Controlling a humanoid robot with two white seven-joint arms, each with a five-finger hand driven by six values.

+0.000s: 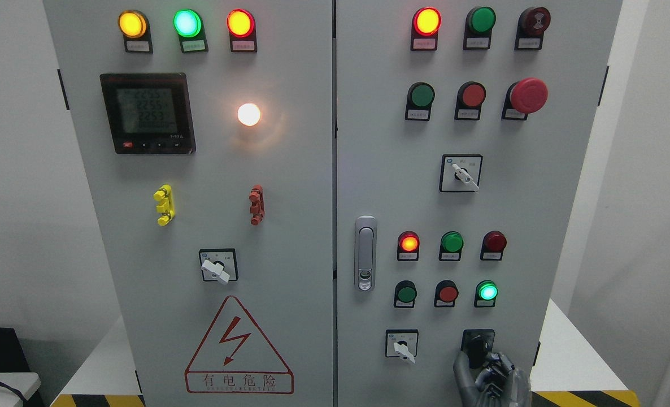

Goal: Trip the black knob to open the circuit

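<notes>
The black knob point(477, 343) sits on a black square plate at the lower right of the grey cabinet's right door point(561, 226). My right hand point(484, 370) comes up from the bottom edge directly below it. Its grey thumb point(460, 367) rises along the knob's left side, and its curled fingers point(501, 367) close in from the lower right, so the knob's lower end is pinched between them. The upper part of the knob shows above the hand. My left hand is out of view.
A white-handled selector point(403, 346) stands just left of the knob. Above it are rows of red and green buttons and lamps, a door latch point(365, 253) and a red mushroom stop button point(528, 95). The left door carries a meter point(147, 113) and a warning triangle.
</notes>
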